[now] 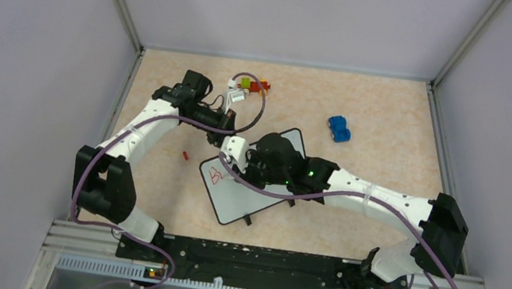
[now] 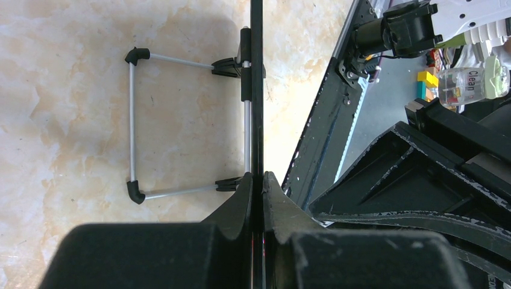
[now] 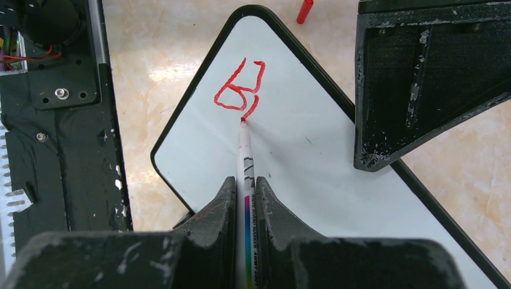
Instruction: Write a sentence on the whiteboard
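Small white rounded-corner whiteboard w/ dark frame sat on beige marbled counter — left end effector clamped on its edge. Right end effector gripped thin white marker, tip touching red handwritten script nr board corner.

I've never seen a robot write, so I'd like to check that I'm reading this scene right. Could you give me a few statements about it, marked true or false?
1. The right gripper holds a marker whose tip is at the red strokes on the whiteboard. True.
2. The sentence is finished. False: only a few red strokes stand near one corner.
3. The left gripper hangs open. False: it is shut on the whiteboard's edge.
4. A red cap lies on the table beside the whiteboard. True.
5. The blue toy car sits on the whiteboard. False: it is on the table, apart from it.
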Motion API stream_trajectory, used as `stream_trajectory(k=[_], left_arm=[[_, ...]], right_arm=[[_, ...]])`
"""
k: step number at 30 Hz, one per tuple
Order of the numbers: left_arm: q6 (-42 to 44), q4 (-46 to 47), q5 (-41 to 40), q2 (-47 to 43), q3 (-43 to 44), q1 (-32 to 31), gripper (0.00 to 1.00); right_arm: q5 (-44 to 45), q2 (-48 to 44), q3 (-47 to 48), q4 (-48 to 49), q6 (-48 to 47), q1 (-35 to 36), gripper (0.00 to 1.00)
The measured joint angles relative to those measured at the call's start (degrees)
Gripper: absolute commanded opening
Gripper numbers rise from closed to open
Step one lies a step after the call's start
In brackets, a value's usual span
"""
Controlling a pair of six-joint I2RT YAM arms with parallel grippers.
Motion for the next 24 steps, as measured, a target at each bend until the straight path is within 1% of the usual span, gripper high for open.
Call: stream_trajectory(k=[24], left_arm=[[0.0,0.0,0.0,0.0,0.0,0.0,0.0]], right_arm=[[0.3,0.0,0.1,0.3,1.6,-0.2,0.0]])
